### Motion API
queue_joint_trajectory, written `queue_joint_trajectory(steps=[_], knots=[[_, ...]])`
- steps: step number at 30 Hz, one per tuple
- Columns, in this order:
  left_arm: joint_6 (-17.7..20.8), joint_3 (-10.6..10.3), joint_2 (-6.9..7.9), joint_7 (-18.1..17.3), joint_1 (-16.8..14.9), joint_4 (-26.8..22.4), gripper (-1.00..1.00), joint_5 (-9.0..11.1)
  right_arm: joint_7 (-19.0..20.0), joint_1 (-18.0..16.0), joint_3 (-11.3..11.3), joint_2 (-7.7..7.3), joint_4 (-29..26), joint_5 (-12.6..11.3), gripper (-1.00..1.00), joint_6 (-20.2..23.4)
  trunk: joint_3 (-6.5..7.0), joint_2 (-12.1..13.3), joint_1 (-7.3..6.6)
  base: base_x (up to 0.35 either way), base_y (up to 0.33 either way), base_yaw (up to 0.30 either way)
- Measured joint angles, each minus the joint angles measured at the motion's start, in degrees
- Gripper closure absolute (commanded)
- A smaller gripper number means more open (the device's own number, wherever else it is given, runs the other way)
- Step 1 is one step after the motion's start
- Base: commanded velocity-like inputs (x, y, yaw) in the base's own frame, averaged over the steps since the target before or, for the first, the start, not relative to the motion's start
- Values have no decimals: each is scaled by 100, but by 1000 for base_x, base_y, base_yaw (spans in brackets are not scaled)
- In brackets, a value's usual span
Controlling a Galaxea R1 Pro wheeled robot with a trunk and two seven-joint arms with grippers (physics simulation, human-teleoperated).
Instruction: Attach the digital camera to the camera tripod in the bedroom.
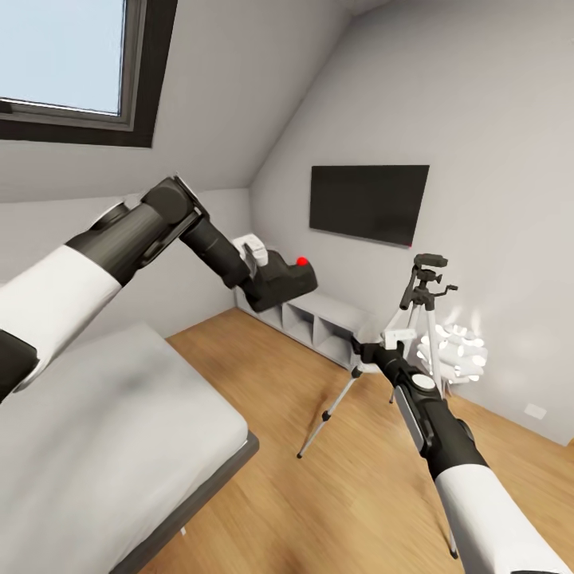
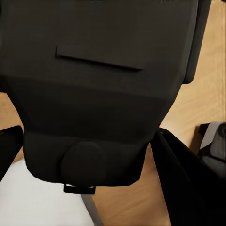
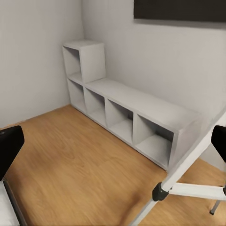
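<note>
My left gripper (image 1: 281, 281) is shut on the digital camera (image 1: 293, 277), a chunky black body with a red dot on top, held in the air above the floor between the bed and the shelf. In the left wrist view the digital camera (image 2: 101, 94) sits between the two fingers (image 2: 186, 188). The camera tripod (image 1: 422, 296) stands on the wooden floor below the TV, to the right of the camera, its black head bare. My right gripper (image 1: 368, 348) is open at the tripod's upper legs; a silver leg (image 3: 188, 165) crosses close to one finger (image 3: 220, 141).
A grey-framed bed (image 1: 119, 446) fills the lower left. A grey cubby shelf (image 1: 319, 319) runs along the wall under the black TV (image 1: 368, 203). A white ball-cluster lamp (image 1: 456, 351) stands just behind the tripod. Open wooden floor lies between bed and tripod.
</note>
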Motion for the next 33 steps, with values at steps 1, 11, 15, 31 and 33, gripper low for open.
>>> queue_joint_trajectory(steps=[1, 11, 15, 31, 33], knots=[[-22, 31, -25, 6, 33, 32, 100, 38, 32, 7, 23, 2, -32, -2, -100, 0, 0, 0, 0, 0, 0, 0], [-72, 345, -28, 9, 360, 151, 100, 370, 362, 19, 85, 5, -350, 0, -100, 7, 0, -1, -1, 48, 99, 0], [-74, 376, -24, 1, 491, 153, 100, 497, 491, 20, 89, 5, -354, 1, -100, 7, 0, -1, -2, 150, 263, 0], [-77, 394, 174, -9, 1019, 155, 100, 732, 1003, 20, 82, 6, -356, -1, -100, 7, 0, 0, -1, 148, 218, 0], [-77, 396, 239, -10, 1085, 155, 100, 735, 1068, 20, 82, 6, -356, 1, -100, 7, 0, 0, -1, 45, 38, 0]])
